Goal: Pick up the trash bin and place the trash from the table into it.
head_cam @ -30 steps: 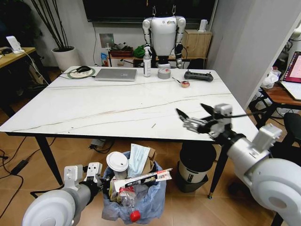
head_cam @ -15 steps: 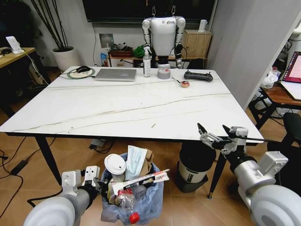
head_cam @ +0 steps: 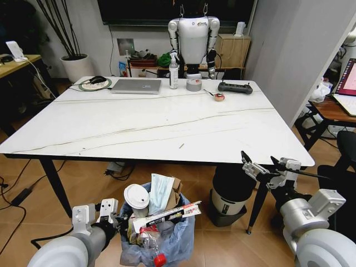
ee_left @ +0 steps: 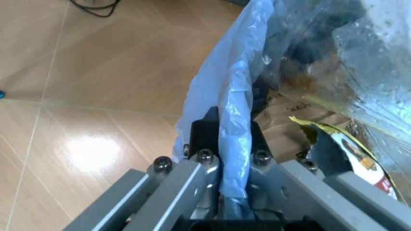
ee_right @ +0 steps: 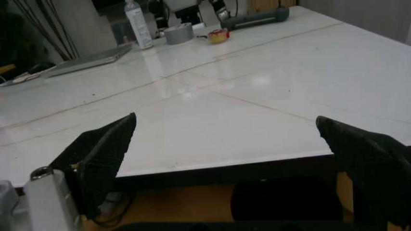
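While clamping the crinkly light-blue plastic liner, the left gripper [ee_left: 224, 159] is holding the small round litter-filled trash bin [head_cam: 158, 228] at the floor beneath the white veined surface [head_cam: 156, 125]; the right gripper [head_cam: 266, 166] is hovering beside its edge, fingers [ee_right: 103, 144] spread wide, gripping nothing.

The large rectangular tabletop [head_cam: 139, 128] is white with faint brownish marble-like veins and a dark edge, on black metal legs. The small round trash bin [head_cam: 177, 236] wears a crinkly translucent light-blue plastic bag; its litter includes a white-lidded paper cup [head_cam: 137, 197], a pale blue face mask [head_cam: 161, 192], brown cardboard [head_cam: 178, 192] and a red bottle cap [head_cam: 161, 260]. The wooden floor [head_cam: 89, 183] is warm orange-brown.
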Tool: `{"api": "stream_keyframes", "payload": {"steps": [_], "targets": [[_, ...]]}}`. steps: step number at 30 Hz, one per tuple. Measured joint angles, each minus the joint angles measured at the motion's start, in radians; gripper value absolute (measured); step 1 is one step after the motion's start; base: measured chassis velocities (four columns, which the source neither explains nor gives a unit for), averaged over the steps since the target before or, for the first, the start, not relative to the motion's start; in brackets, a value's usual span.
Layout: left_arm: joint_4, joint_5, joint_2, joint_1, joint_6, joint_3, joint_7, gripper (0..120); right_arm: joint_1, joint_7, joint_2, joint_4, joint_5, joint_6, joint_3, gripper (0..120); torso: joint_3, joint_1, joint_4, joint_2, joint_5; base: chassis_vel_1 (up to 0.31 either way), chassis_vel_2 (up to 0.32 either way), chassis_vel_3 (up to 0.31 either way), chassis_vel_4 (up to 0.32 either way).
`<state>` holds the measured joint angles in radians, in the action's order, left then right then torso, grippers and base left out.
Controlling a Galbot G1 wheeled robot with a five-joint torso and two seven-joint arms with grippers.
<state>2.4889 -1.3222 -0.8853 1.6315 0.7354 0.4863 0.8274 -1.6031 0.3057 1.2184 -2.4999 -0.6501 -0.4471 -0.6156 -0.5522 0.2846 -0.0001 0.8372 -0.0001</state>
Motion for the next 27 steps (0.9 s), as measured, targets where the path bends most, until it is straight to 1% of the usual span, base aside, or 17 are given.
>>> {"api": "stream_keyframes", "payload": {"steps": [4, 8, 11, 14, 19, 23, 27], "targets": [[0.002, 0.0, -0.006, 0.006, 0.0, 0.003, 0.0, 0, -0.009, -0.01, 0.007, 0.0, 0.026, 0.009, -0.001, 100, 0.008, -0.006, 0.0001, -0.014, 0.0, 0.0, 0.0, 0.0, 0.0], [0.007, 0.005, -0.02, 0.023, 0.0, 0.011, 0.001, 0, -0.02, -0.031, 0.018, 0.0, 0.064, 0.025, -0.009, 100, 0.021, -0.015, 0.0001, -0.037, 0.0, 0.0, 0.0, 0.0, 0.0], [0.008, 0.009, -0.023, 0.029, 0.0, 0.013, 0.001, 0, -0.026, -0.034, 0.024, 0.0, 0.074, 0.027, -0.009, 100, 0.025, -0.018, 0.0002, -0.043, 0.0, 0.0, 0.0, 0.0, 0.0], [0.011, 0.014, -0.027, 0.037, 0.0, 0.021, 0.0, 0, -0.046, -0.051, 0.045, 0.0, 0.14, 0.051, -0.009, 100, 0.037, -0.027, 0.0001, -0.064, 0.0, 0.0, 0.0, 0.0, 0.0], [0.011, 0.014, -0.027, 0.034, 0.0, 0.033, -0.001, 0, -0.059, -0.052, 0.068, 0.0, 0.164, 0.063, -0.011, 100, 0.048, -0.034, 0.0, -0.082, 0.0, 0.0, 0.0, 0.0, 0.0], [0.01, 0.012, -0.022, 0.028, 0.0, 0.044, -0.007, 0, -0.078, -0.056, 0.103, 0.0, 0.216, 0.109, -0.001, 100, 0.063, -0.044, 0.0, -0.107, 0.0, 0.0, 0.0, 0.0, 0.0], [0.008, 0.014, -0.024, 0.022, 0.0, 0.047, -0.013, 0, -0.084, -0.06, 0.12, 0.013, 0.242, 0.128, 0.008, 100, 0.071, -0.051, 0.0001, -0.123, 0.0, 0.0, 0.0, 0.0, 0.0]]}}
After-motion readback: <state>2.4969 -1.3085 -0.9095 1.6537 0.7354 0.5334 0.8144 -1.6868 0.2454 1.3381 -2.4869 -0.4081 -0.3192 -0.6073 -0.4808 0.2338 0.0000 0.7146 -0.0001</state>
